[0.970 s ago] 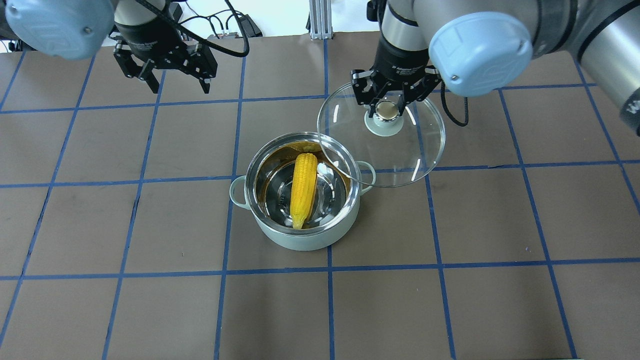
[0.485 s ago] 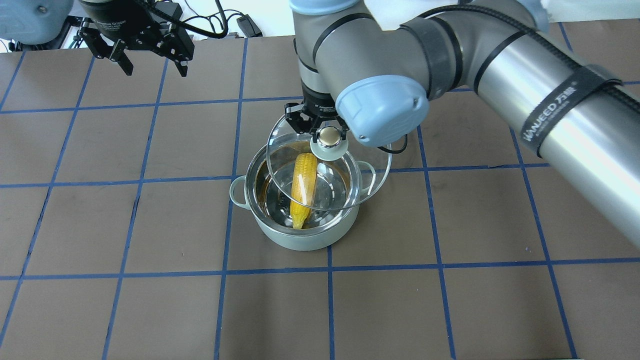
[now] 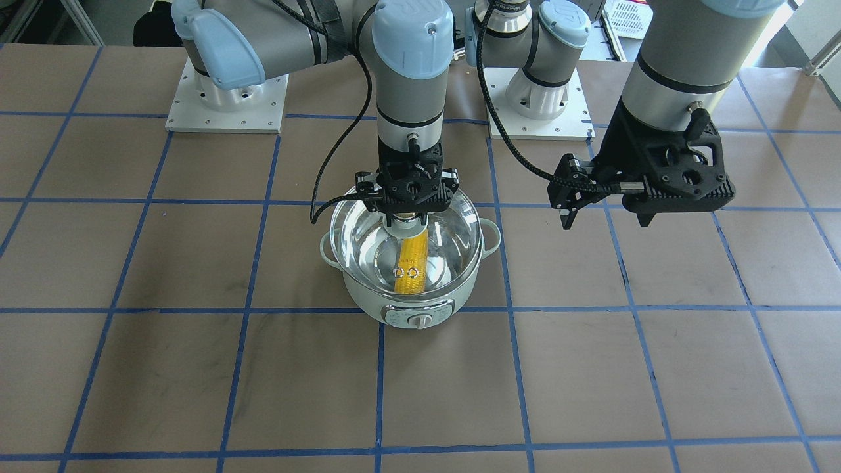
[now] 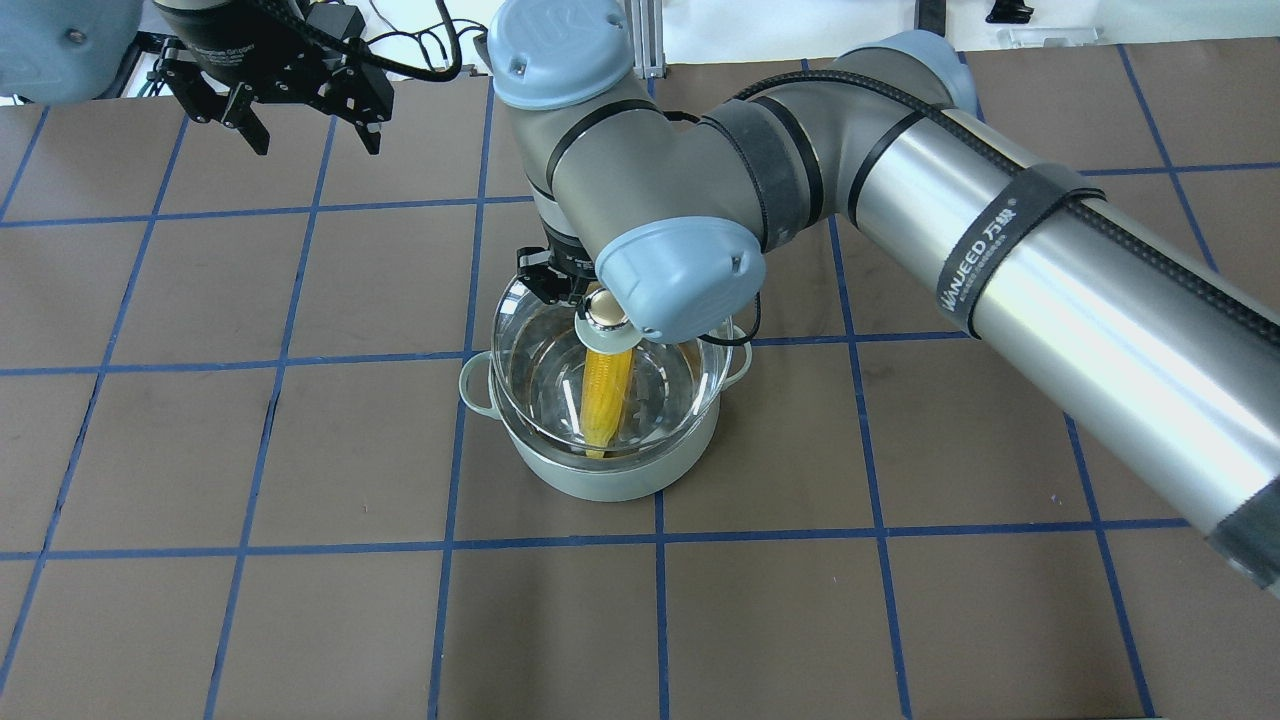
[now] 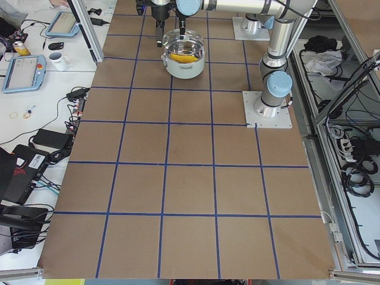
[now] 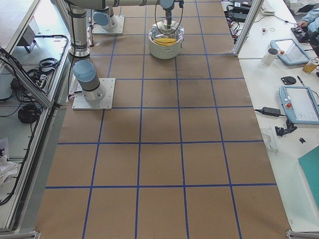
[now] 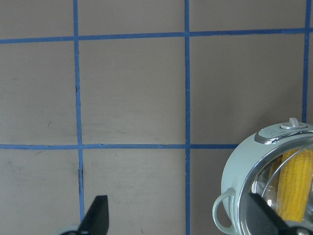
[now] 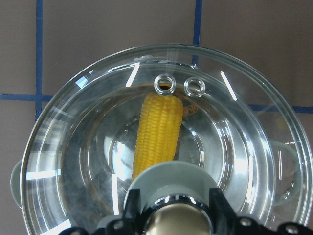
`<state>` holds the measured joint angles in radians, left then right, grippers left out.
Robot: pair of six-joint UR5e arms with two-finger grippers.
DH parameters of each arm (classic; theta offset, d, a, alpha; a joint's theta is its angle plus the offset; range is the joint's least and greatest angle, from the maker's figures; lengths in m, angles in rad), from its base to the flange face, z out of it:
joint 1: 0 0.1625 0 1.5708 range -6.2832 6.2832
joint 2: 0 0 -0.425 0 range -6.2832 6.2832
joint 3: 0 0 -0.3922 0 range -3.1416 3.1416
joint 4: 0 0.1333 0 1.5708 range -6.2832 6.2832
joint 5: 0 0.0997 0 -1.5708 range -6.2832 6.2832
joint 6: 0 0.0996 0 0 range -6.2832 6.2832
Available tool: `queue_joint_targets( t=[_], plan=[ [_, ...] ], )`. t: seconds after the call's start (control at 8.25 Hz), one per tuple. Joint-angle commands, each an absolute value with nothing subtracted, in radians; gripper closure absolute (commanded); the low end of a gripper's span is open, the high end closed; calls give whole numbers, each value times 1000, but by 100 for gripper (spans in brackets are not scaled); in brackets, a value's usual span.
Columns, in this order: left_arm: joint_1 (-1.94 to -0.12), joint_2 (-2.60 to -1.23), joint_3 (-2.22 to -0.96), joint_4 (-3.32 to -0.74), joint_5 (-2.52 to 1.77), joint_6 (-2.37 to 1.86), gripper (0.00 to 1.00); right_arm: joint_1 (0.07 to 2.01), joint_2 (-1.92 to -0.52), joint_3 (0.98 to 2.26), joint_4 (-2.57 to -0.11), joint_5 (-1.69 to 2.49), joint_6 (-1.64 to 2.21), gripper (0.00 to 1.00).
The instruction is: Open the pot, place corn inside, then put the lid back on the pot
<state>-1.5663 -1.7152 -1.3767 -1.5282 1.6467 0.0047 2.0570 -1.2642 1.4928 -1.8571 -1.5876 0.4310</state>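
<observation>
The pale mint-green pot (image 4: 600,482) stands mid-table, its dial facing away from me (image 3: 418,320). The yellow corn (image 4: 605,395) lies inside it, seen through the glass. My right gripper (image 4: 592,300) is shut on the knob of the clear glass lid (image 4: 530,350) and holds it centred over the pot's mouth. I cannot tell whether the lid rests on the rim. The right wrist view looks down through the lid (image 8: 73,147) at the corn (image 8: 156,132). My left gripper (image 4: 305,130) is open and empty, raised to the far left of the pot (image 7: 239,166).
The table is brown with a blue tape grid. The two arm bases stand on white plates (image 3: 227,112) at my edge of the table. Side desks with tablets (image 6: 299,102) and cables lie beyond the table's far edge.
My right arm has carried the lid from the right of the pot to directly over its mouth and lowered it. My left gripper has risen a little at the far left.
</observation>
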Motion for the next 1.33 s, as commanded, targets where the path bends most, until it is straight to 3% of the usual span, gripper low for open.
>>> queue_joint_targets(
  t=[0.0, 1.21],
  plan=[
    [-1568, -1651, -1483, -1525, 1647, 5, 0, 2065, -1240, 1496, -1861, -1582, 443, 100],
    [-1568, -1657, -1519, -1489, 1651, -2, 0, 2065, -1206, 1499, -1881, -1577, 471, 100]
  ],
)
